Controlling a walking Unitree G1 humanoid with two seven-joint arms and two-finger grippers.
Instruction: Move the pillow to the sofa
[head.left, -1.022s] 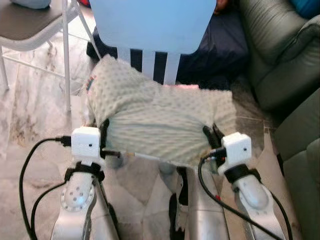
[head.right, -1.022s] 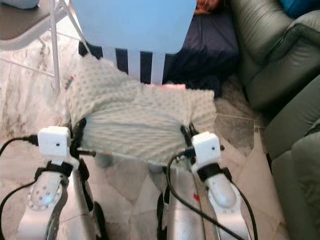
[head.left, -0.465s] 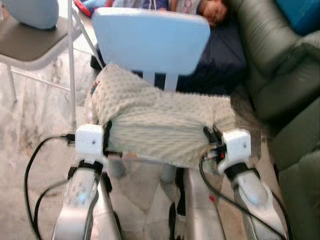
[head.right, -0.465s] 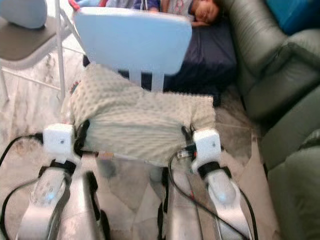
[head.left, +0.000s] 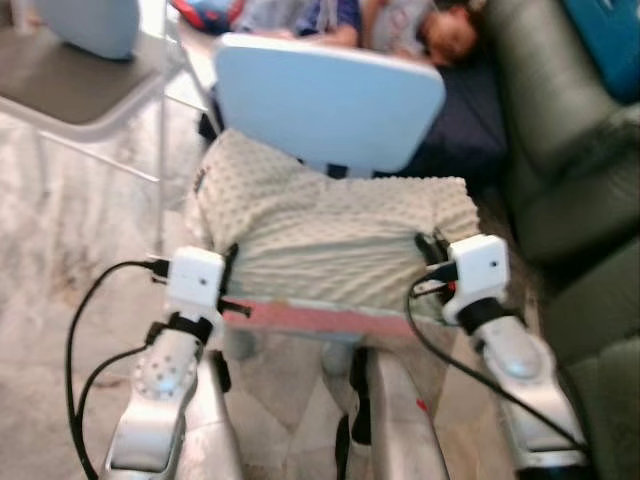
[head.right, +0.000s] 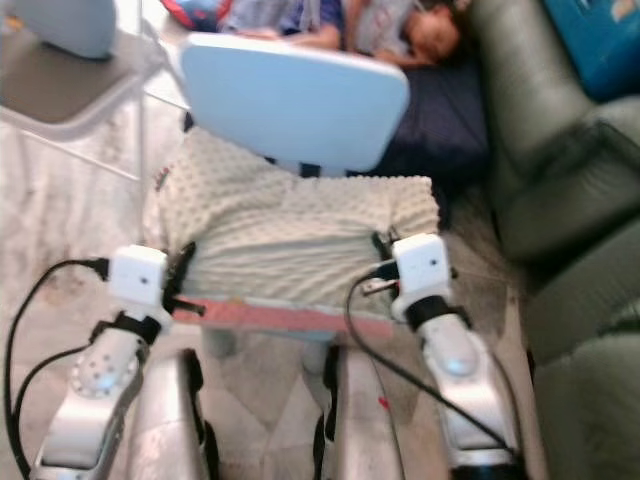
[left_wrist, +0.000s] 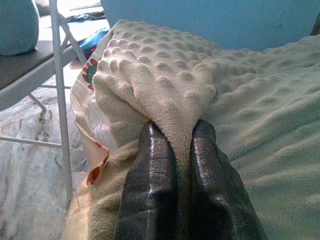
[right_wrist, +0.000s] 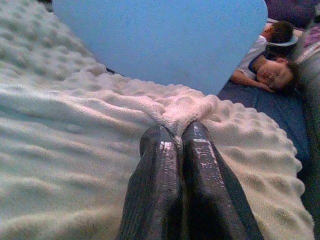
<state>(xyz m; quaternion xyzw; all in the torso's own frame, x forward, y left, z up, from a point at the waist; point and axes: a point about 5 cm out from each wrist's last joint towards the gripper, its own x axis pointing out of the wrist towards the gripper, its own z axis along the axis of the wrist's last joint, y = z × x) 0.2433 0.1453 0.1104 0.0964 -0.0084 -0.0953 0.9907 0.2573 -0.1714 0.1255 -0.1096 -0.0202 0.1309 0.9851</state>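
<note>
Lifted just above the blue chair (head.left: 330, 100), just in front of its backrest: one cream dimpled pillow (head.left: 335, 240), held at both ends.

- Pillow edges: the near edge is behind the seat's front edge, a pink strip (head.left: 320, 318) showing beneath it. The far edge lies against the backrest. One corner by the left gripper shows a printed fabric lining.
- Left gripper (left_wrist: 175, 150): at the pillow's left end, fingers (left_wrist: 150, 170) pinched together on a fold of the cover. The arm reaches forward from below, forearm raised, a black cable looping off its wrist.
- Right gripper (right_wrist: 172, 145): at the pillow's right end, fingers (right_wrist: 157, 170) closed on a bunched fold. The arm reaches forward and slightly inward, cable trailing from the wrist.
- Sofa (head.left: 570, 150): dark green, right of the chair, a blue cushion (head.right: 590, 45) on its seat. A strip of marble floor (head.left: 60, 250) lies between chair and sofa.
- Folding chair (head.left: 90, 80): left of the blue chair, grey seat, a pale blue object on it; open floor between the two chairs.
- Person (head.right: 400, 30): lying behind the blue chair on dark navy bedding (head.right: 440, 110), which runs up to the sofa's base.
</note>
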